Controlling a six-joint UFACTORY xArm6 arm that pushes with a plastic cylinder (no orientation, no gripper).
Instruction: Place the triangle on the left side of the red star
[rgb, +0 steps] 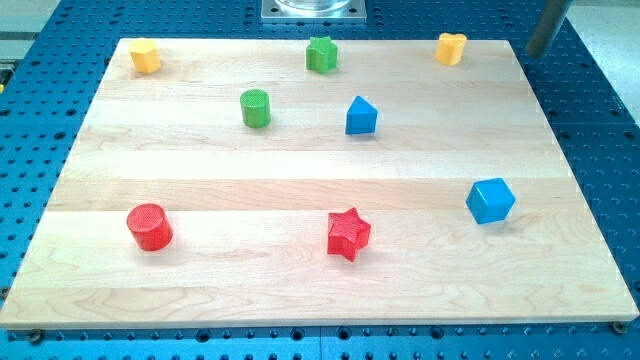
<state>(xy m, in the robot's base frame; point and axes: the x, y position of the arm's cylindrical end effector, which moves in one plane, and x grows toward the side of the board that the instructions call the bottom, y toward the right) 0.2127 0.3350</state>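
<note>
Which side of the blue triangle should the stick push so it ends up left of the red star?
Push its upper-right face: the blue triangle block sits above and slightly right of the red star. My tip is off the board's top right corner, far from it.

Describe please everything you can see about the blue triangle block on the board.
The blue triangle block is a small solid piece of one bright blue colour, looking like plastic. Its top rises to a peak and its lower part is boxy, so it resembles a little house. It stands upright on the wooden board, in the upper middle area, to the view's right of the green cylinder and above the red star. Nothing touches it. My tip is off the board's top right corner.
</note>
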